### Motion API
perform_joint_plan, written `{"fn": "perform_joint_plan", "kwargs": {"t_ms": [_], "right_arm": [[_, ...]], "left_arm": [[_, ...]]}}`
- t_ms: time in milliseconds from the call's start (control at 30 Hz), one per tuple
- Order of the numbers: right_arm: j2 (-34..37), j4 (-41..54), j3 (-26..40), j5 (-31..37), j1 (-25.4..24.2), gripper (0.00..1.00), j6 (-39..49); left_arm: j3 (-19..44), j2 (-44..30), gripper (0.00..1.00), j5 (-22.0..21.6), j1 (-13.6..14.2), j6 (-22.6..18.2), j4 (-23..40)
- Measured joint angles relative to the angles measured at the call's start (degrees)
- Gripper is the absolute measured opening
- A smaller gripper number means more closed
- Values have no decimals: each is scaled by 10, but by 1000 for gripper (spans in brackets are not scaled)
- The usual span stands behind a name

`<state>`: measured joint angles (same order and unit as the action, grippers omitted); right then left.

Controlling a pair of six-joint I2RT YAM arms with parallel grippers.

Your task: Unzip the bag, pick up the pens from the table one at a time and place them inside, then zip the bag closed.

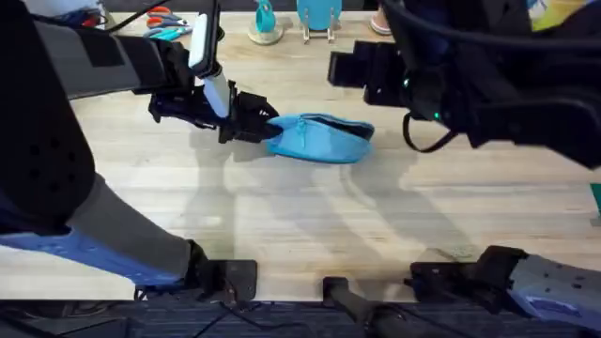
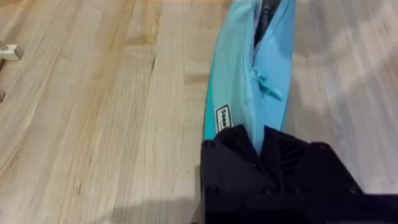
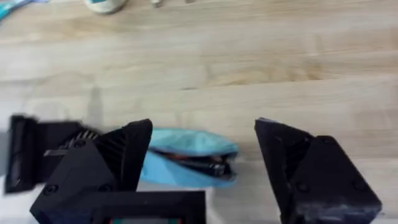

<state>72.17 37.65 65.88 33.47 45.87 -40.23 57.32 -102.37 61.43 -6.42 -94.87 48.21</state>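
The light blue bag (image 1: 319,139) lies on the table (image 1: 282,216) near its middle. My left gripper (image 1: 266,126) is shut on the bag's left end (image 2: 239,93), with the black fingers (image 2: 239,146) pinching the fabric beside the zip. The zip pull (image 2: 268,86) sits partway along, and the far part of the zip gapes. My right gripper (image 3: 204,127) is open, up and behind the bag's open right end (image 3: 186,163), with neither finger touching. Slim dark pens (image 3: 202,165) with a metallic tip lie inside that opening.
Orange and teal scissors (image 1: 164,23) lie at the back left, under a cable. Teal stands (image 1: 266,23) line the table's far edge. A small white block (image 2: 9,53) sits off to the side of the bag. Bare wood spreads in front of the bag.
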Motion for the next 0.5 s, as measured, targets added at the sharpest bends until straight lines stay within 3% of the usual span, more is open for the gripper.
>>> {"fn": "perform_joint_plan", "kwargs": {"t_ms": [333, 500], "right_arm": [[-11, 6, 0, 0, 116, 996, 39], [-11, 6, 0, 0, 147, 996, 47]], "left_arm": [[0, 0, 41, 0, 0, 0, 0], [0, 0, 41, 0, 0, 0, 0]]}}
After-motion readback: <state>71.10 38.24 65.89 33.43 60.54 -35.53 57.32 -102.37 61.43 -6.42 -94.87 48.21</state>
